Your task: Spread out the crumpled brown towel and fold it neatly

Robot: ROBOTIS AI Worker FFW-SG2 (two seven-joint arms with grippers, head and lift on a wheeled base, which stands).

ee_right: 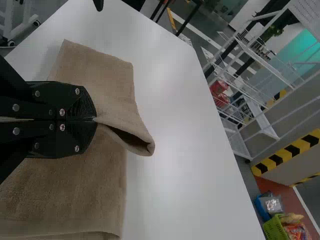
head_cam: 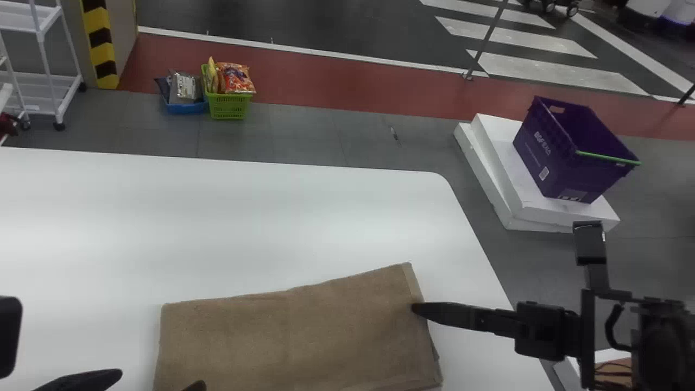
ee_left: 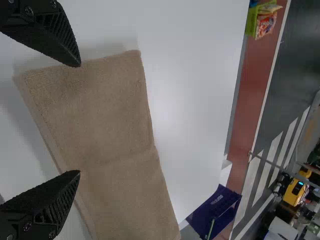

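The brown towel (head_cam: pixel 288 331) lies spread as a flat folded rectangle near the white table's front edge. At its right edge my right gripper (head_cam: pixel 417 308) is shut on the cloth; in the right wrist view the right gripper (ee_right: pixel 95 120) pinches a raised fold of the towel (ee_right: pixel 75 185), with a small hollow beside the fingertips. Over the towel's left end hovers my left gripper (head_cam: pixel 159 380), its fingers apart. In the left wrist view the left gripper (ee_left: pixel 78 119) is open, its two fingers on either side of the towel (ee_left: pixel 110 120), gripping nothing.
The white table (head_cam: pixel 228 217) extends behind the towel and ends at a rounded corner on the right. Beyond it on the floor stand a purple crate (head_cam: pixel 570 152) on white slabs and a green basket (head_cam: pixel 228 106) of packets.
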